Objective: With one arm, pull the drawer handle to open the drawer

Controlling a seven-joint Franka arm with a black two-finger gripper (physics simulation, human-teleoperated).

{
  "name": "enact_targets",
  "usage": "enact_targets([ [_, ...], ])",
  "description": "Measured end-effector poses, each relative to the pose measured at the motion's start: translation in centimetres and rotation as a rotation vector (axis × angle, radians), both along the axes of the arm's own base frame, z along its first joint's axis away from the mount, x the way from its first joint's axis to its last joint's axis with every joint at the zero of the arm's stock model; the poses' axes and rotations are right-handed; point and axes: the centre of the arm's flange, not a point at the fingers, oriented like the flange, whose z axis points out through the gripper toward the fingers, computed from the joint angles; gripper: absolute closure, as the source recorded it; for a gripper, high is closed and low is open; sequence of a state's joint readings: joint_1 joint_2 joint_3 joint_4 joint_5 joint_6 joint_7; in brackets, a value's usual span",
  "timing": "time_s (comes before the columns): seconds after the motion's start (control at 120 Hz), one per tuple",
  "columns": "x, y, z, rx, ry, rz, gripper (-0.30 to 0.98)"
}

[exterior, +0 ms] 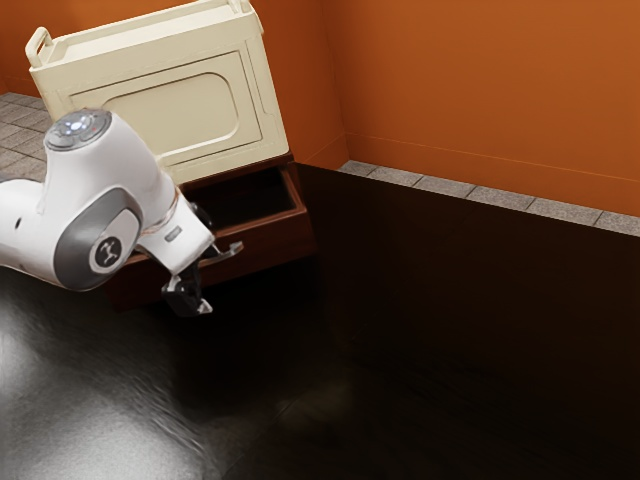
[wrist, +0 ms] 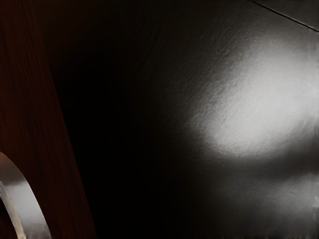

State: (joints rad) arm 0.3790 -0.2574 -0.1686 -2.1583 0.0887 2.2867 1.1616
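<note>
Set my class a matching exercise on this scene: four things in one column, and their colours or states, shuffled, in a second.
Things:
1. Box
2. Drawer
3. Drawer handle
4. Walls

Colours or states:
A. Silvery and curved
B. Orange
C. Cream, with raised grips
D. Reddish-brown, standing open

Right pairs: 1-C, 2-D, 3-A, 4-B

the dark table (exterior: pixel 460 320) carries a wooden drawer unit (exterior: pixel 275 240).

Brown drawer (exterior: pixel 272 238), open, curved silver handle (wrist: pixel 22 199)
</note>
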Motion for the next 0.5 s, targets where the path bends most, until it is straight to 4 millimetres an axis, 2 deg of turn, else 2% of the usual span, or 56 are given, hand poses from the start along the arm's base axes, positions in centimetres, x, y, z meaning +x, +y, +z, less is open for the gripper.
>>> enact_targets([
  [0.25,-1.3,-1.8,-0.6,0.001,0.000,0.011,0.00],
  [0.5,-2.1,-3.2,-0.5,-0.001,-0.017,0.029,0.05],
])
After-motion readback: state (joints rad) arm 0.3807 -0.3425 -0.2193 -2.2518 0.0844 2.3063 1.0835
